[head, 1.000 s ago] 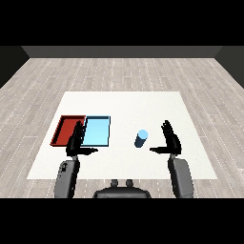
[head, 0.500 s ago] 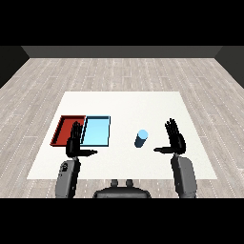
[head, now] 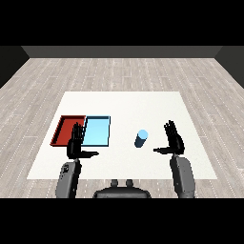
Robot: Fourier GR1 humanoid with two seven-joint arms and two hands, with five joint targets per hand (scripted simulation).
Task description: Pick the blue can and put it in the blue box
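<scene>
The blue can (head: 141,138) stands upright on the white table, to the right of the trays. My right hand (head: 173,140) is open beside it on the right, fingers straight up and thumb pointing toward the can, with a gap between them. The light blue tray (head: 96,131) lies left of the can, with the red tray (head: 67,129) against its left side. My left hand (head: 76,143) is open over the near edge where the two trays meet, holding nothing.
The white table (head: 124,107) stretches behind the trays and the can, and its near edge runs under my forearms. Grey plank floor surrounds it.
My right hand has shifted a little to the right and forward, with its fingers raised more upright. The left hand and the can have stayed where they were.
</scene>
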